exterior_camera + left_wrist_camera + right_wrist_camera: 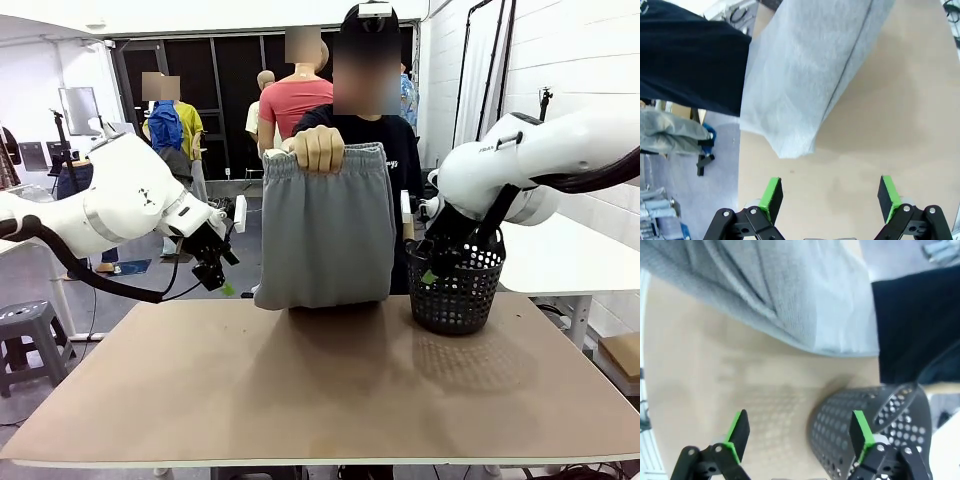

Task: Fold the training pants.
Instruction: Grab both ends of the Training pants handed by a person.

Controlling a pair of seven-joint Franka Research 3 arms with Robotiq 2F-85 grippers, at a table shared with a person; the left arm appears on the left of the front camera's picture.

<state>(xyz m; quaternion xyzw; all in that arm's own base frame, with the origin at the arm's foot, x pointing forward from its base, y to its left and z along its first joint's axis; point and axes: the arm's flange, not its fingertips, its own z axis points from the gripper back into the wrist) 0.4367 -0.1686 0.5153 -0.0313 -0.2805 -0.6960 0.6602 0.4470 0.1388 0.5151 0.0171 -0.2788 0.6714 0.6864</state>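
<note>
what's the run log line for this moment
training pants: hanging from person's hand at waistband, hem near table | left gripper: open, empty | right gripper: open, empty, beside basket

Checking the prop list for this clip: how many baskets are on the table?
1. The black mesh basket stands on the table's far right side, beside the grey training pants that a person's hand holds up; the pants could hide something behind them.

A robotics lab is seen here: a white left arm (110,205) and right arm (530,165) are stationed at a plain brown table (300,400), a white brick wall (590,60) is passed on the right, and a monitor (78,108) and stool (30,330) are left on open floor.
</note>
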